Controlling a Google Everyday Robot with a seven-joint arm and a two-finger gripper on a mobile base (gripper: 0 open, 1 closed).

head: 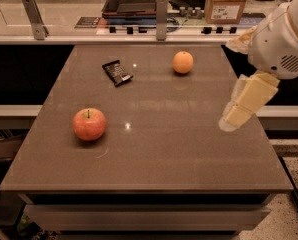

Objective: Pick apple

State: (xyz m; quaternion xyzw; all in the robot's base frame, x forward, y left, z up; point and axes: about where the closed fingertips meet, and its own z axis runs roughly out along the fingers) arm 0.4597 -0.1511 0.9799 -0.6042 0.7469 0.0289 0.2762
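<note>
The apple is round and red-pink with a short stem on top. It sits on the left part of the brown table. My gripper hangs over the table's right side, pointing down and to the left, far to the right of the apple. It holds nothing that I can see.
A smaller orange fruit lies at the back of the table, right of centre. A dark snack packet lies at the back left. Behind the table runs a counter with a dark tray and a cardboard box.
</note>
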